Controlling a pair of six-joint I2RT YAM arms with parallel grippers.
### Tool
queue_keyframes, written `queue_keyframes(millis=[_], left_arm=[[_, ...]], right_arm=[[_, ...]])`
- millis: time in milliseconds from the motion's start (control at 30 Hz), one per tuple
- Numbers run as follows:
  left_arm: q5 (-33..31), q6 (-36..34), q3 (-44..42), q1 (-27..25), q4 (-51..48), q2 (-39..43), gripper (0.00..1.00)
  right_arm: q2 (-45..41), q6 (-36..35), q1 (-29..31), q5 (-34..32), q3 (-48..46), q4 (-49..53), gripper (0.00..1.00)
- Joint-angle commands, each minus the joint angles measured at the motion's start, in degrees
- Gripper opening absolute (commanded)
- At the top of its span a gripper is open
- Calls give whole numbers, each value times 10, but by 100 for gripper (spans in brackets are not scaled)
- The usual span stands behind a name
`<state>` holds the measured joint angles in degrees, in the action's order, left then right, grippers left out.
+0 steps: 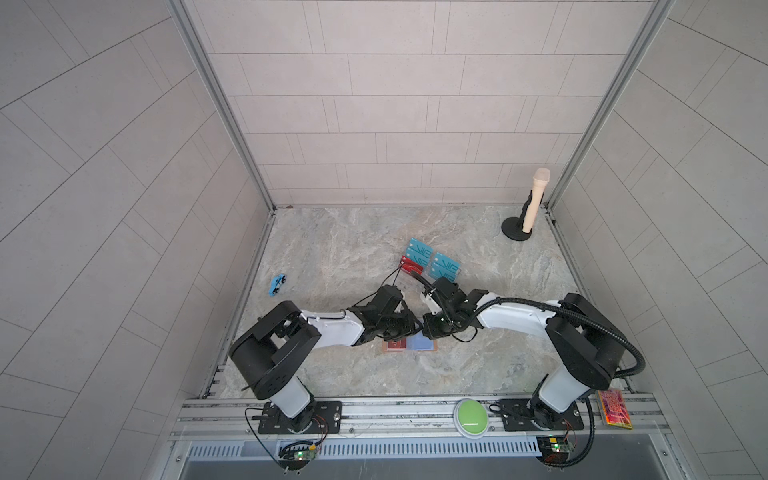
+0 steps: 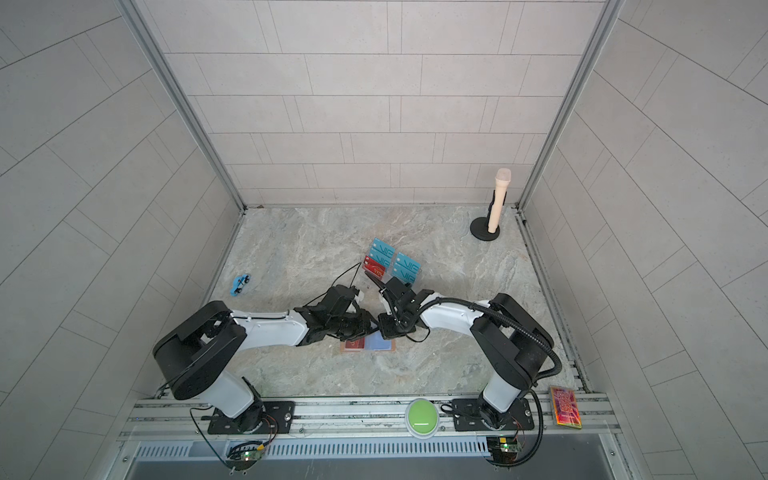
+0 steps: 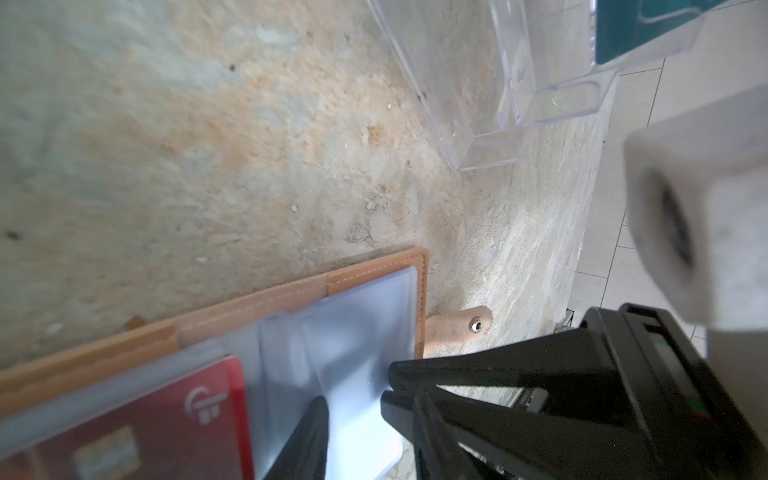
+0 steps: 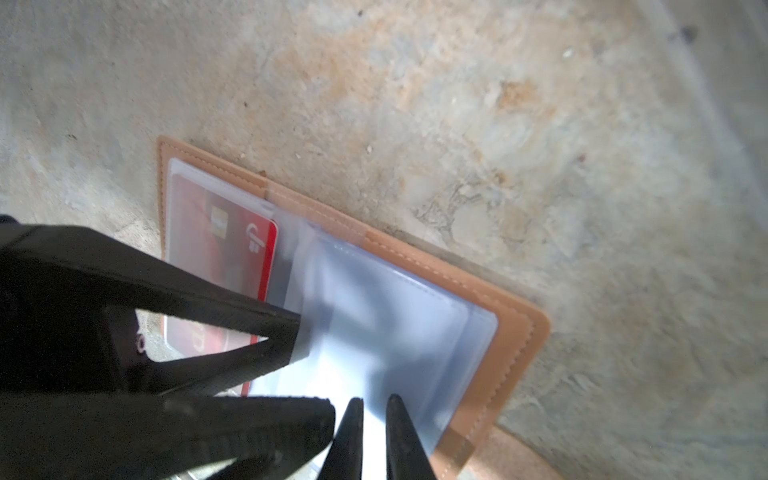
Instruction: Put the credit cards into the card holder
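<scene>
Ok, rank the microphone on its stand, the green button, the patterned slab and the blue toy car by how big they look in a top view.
1. microphone on its stand
2. green button
3. patterned slab, nearly the button's size, so that pair is unsure
4. blue toy car

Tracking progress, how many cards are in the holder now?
1: a red card in a clear pocket on the holder's left half in both top views. Its other pockets are partly covered, so more may be hidden.
</scene>
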<state>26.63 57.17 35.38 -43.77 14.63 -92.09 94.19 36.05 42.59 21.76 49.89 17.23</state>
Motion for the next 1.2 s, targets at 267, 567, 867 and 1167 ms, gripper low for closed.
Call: queue_keyframes(millis=[267, 567, 867, 1167], left_arm=[[16, 35, -47, 7, 84, -3, 37], [16, 31, -64, 16, 107, -9, 33], [18, 13, -70, 18, 118, -14, 20], [33, 9, -67, 18, 137, -25, 3]], right_arm=[[-9, 3, 0, -19, -12, 22, 14], [-34, 10, -2, -23, -22, 5, 14], [-48, 10, -8, -30, -17, 8, 13], [-59, 13, -12, -36, -20, 3, 13]])
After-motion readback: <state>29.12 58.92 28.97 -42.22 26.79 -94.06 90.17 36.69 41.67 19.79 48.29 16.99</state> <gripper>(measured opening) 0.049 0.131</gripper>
